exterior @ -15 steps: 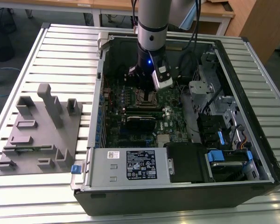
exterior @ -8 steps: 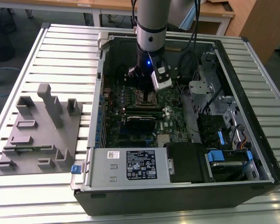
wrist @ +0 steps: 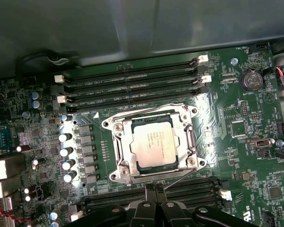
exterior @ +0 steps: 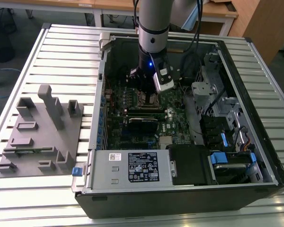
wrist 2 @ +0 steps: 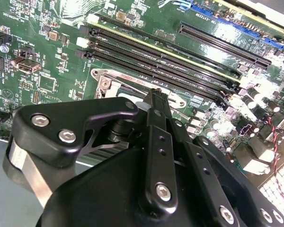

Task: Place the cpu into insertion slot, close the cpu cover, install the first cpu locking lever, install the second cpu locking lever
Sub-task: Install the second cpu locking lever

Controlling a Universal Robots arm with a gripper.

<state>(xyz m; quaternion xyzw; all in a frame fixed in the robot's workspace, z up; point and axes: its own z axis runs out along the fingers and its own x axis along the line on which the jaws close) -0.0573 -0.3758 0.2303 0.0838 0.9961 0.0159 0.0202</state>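
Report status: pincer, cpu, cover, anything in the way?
Pincer shut, empty, poised at socket edge. Cpu seated in insertion slot, cpu cover down around it. Nothing blocking; memory slots alongside.

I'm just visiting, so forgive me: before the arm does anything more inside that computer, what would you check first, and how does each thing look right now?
1. The cpu sits in the insertion slot: ok, it lies flat and square in the first wrist view.
2. The cpu cover is down around the chip: ok, its silver frame lies flat around it.
3. Locking levers latched: cannot tell; a thin lever runs slanted off the socket's corner.
4. Gripper state: shut, fingers together and empty, in both wrist views.
5. Gripper position: ok, it hovers beside the socket, over the memory slots.
6. Arm clear of the case walls: ok in the exterior view.
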